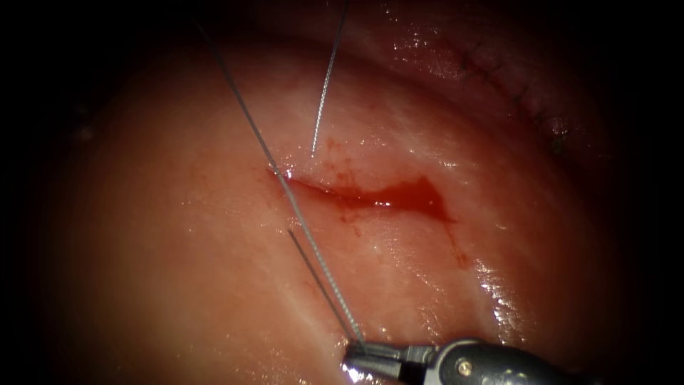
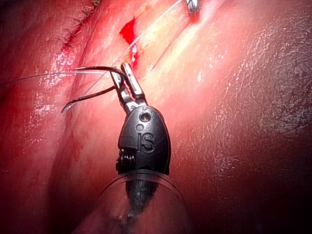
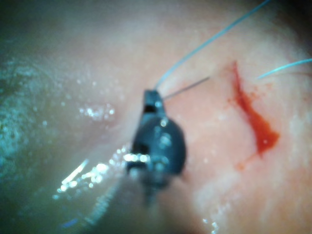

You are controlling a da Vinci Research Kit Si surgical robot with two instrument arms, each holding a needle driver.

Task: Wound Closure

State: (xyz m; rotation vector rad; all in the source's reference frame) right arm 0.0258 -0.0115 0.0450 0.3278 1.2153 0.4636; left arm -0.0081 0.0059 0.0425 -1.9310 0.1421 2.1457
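Observation:
The cut point(image 1: 370, 196) runs across the tissue point(image 1: 178, 249) with red fluid point(image 1: 417, 194) pooled at its right end. A taut thread point(image 1: 242, 114) comes down from the upper left, passes over the cut's left end and runs on to my right tool point(image 1: 358, 351), whose jaws are shut on it. The right wrist view has that tool point(image 3: 152, 95) gripping the thread point(image 3: 209, 41) beside the cut point(image 3: 253, 117). A second thread enters the tissue just above the cut. My left tool point(image 2: 123, 78) is shut on the curved needle point(image 2: 92, 68) near its middle, held above the tissue.
An older stitched line point(image 1: 513, 85) crosses the tissue at the upper right, and it is also seen as a stitched line point(image 2: 78, 24) from the left wrist. Wet glints lie on the tissue near the right tool's shaft point(image 1: 499, 363).

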